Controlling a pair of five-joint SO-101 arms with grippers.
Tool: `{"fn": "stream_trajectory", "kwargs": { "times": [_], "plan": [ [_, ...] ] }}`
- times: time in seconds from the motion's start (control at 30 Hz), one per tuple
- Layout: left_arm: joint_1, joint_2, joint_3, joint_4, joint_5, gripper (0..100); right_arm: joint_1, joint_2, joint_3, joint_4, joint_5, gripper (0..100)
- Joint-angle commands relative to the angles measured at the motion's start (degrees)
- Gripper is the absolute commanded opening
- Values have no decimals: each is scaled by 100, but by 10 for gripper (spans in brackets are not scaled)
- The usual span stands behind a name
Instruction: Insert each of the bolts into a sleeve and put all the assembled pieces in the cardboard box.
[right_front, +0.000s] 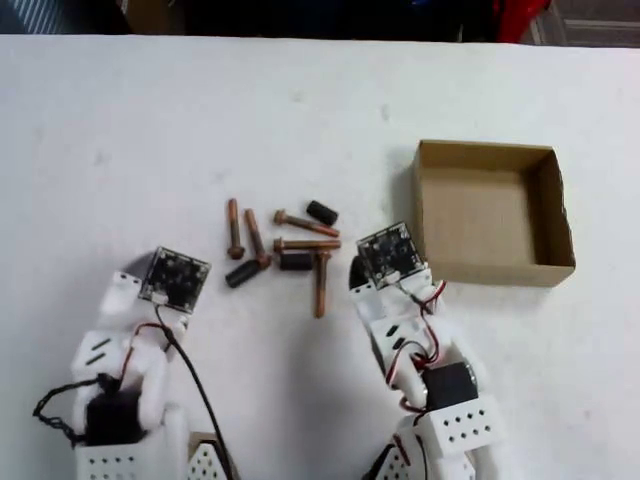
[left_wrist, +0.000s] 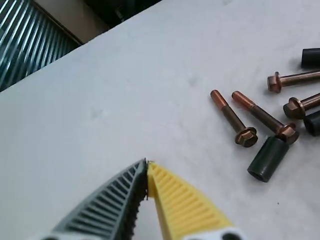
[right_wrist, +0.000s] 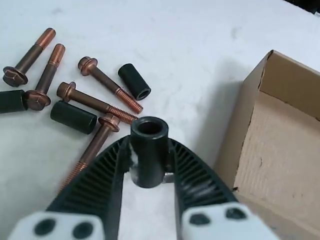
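Bolts, five and copper-coloured, lie loose in a cluster near the middle of the white counter, each one bare. Three loose sleeves, short and black, lie among them. One is at the cluster's 1 o'clock edge, one is in the middle just beside two bolts, and one is at 8 o'clock against a bolt head. The cardboard box sits open-topped at 3 o'clock from the cluster, near it but apart.

The right pincer is narrowed onto a fourth piece, the held sleeve, gripped by its sides between both fingers with its open bore facing the wrist camera. In the high view this pincer sits at 4 o'clock from the cluster, between the bolts and the box, just beside the box's 7 o'clock corner.

The left pincer is pressed fully together, its grey and yellow fingertips touching and holding nothing. It sits over bare counter at 8 o'clock from the cluster.
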Motion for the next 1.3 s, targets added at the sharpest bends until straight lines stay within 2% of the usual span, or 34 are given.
{"fn": "stream_trajectory", "kwargs": {
  "times": [0.0, 0.17, 0.43, 0.6, 0.8, 0.9, 1.1, 1.27],
  "plan": [
    [-48, 391, -985, 422, -237, 23, -110, -101, -18, -215, -79, 18],
    [101, 2246, -1934, 352, -220, 21, -48, -101, -18, -198, -615, 18],
    [1305, 4725, -3235, 352, -149, 24, 787, -101, -18, -303, -677, 17],
    [1912, 5859, -3921, 352, 651, 24, 1130, -101, -18, -418, -677, 17],
    [2624, 7275, -4695, 369, 1231, 24, 1429, -101, -18, -418, -668, 17],
    [2888, 8031, -5081, 360, 1829, 26, 1499, -101, -9, -374, -668, 17],
    [3178, 9385, -5908, 360, 3288, 151, 1508, -101, 70, -409, -668, 17],
    [3354, 10325, -6576, 360, 3807, 169, 1508, -101, 70, -409, -668, 17]
  ]
}}
